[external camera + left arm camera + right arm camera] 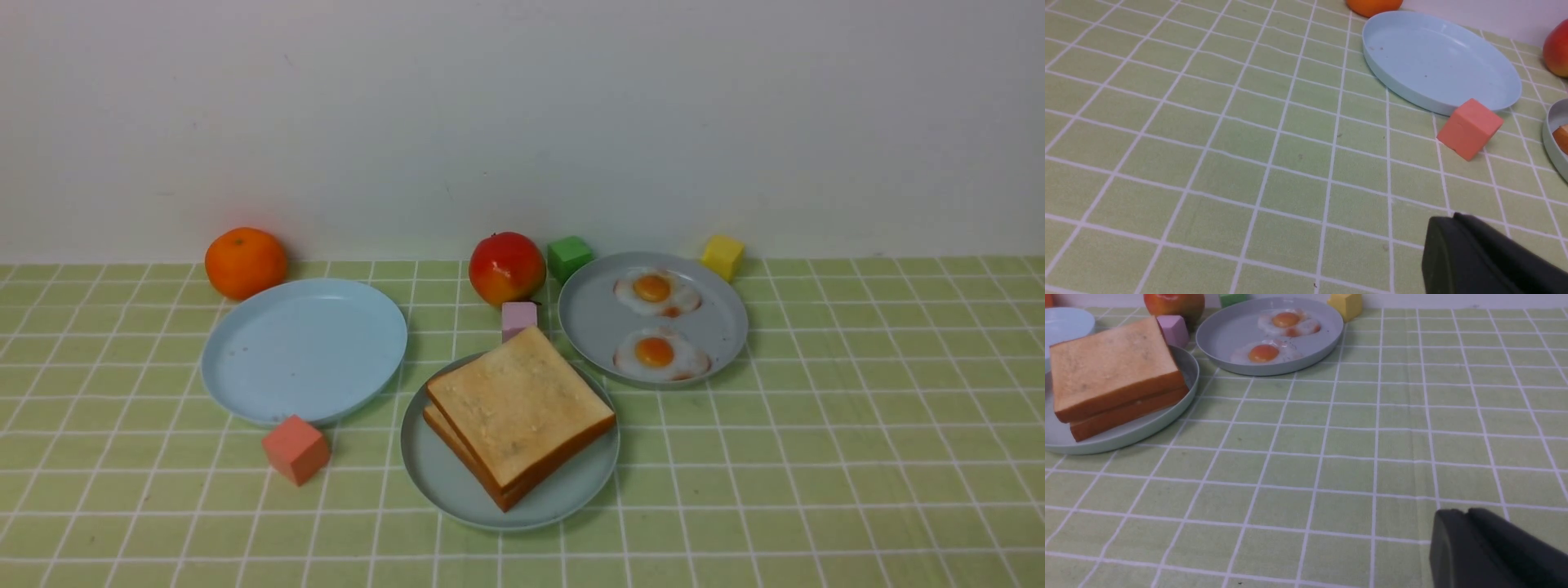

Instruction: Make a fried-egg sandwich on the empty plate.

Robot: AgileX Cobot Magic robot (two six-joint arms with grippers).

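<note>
Fried-egg sandwich: in parts, folks, two bread slices (520,408) stacked askew on the grey-green plate (563,500), nearest the middle of the front view.
Eggs: two of them, the far egg (653,288) and the near egg (655,353), both lying on the grey plate (586,314), over on the right!
Empty plate (304,351): pale blue, bare, off to the left, with the coral block (296,450) just beside its near rim.
Back row: orange (246,264), apple (507,269), green block (570,259), yellow block (723,258), the whole lineup caught by the front view, plus the pink block (519,319) between apple and bread.
Left wrist view: here's the coral block and most of the blue plate, but just a sliver of bread at the edge, and the eggs are out of shot.
Right wrist view: both eggs and the bread's thick crusts on show, with only part of the blue plate.
Left gripper (1447,218): closed up tight, nothing in it, over the cloth (1216,171).
Right gripper (1459,512): dark tips peeking in, and they stand nearly shut.
</note>
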